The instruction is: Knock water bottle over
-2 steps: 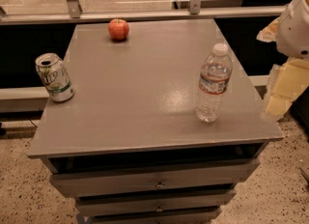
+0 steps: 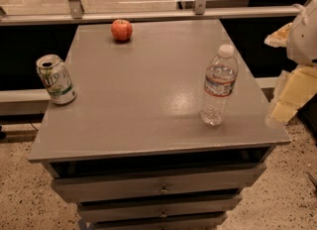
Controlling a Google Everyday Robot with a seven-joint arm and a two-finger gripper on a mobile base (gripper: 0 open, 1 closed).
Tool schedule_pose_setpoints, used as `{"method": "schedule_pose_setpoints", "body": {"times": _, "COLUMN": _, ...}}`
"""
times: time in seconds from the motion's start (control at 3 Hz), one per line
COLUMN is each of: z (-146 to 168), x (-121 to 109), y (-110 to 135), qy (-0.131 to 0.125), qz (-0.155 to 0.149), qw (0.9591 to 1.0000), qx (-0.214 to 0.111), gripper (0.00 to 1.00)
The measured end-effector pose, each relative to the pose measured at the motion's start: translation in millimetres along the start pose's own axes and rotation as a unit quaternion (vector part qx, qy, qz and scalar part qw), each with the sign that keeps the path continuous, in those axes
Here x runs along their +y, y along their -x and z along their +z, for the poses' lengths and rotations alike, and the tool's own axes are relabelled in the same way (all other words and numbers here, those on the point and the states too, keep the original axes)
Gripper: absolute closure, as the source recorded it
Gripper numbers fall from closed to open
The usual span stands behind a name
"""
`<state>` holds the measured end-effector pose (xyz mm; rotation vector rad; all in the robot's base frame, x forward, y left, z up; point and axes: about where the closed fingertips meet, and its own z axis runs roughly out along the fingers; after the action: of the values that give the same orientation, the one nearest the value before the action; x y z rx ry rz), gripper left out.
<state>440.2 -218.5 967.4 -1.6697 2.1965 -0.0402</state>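
Water bottle stands upright on the grey bench, in the front-right part of the top, a little in from the right edge and near the front edge. Its white cap is on, and the red, white and blue label band wraps its upper half; the ribbed lower half is clear, so the bench top shows through it.

Off the bench's right edge hangs the robot's hand, a cream-coloured piece angled downward with its lower end well higher than the bench top, just beside the front-right corner. It sits near the bottle but apart from it, with bare bench between the two. The hand is spread fully open. Above it, the white arm is cut off by the right border (only a rounded section shows).

At the left edge a green-and-white soda can stands with a slight lean, well apart from the bottle. A red apple rests near the back edge, left of centre.

Below the top, grey drawers are stacked, the lowest cut off by the bottom border. Speckled floor shows at either side.
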Motion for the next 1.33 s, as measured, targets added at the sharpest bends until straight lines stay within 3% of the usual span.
{"method": "schedule_pose_setpoints", "body": {"times": 0.33, "z": 19.6, "x": -2.5, "y": -3.9, "qy": -0.004, "qz": 0.010, "qw": 0.9978, "qx": -0.065, "gripper": 0.00}}
{"method": "schedule_pose_setpoints", "body": {"times": 0.67, "z": 49.5, "x": -10.3, "y": 1.8, "qy": -0.017, "qz": 0.009, "qw": 0.9858, "qx": -0.167, "gripper": 0.00}}
{"method": "schedule_pose_setpoints", "body": {"times": 1.0, "z": 70.0, "x": -14.4, "y": 9.5, "qy": -0.020, "qz": 0.008, "qw": 0.9751, "qx": -0.221, "gripper": 0.00}}
{"method": "schedule_pose_setpoints", "body": {"times": 1.33, "z": 109.2, "x": -23.7, "y": 26.0, "qy": -0.013, "qz": 0.017, "qw": 0.9588, "qx": -0.283, "gripper": 0.00}}
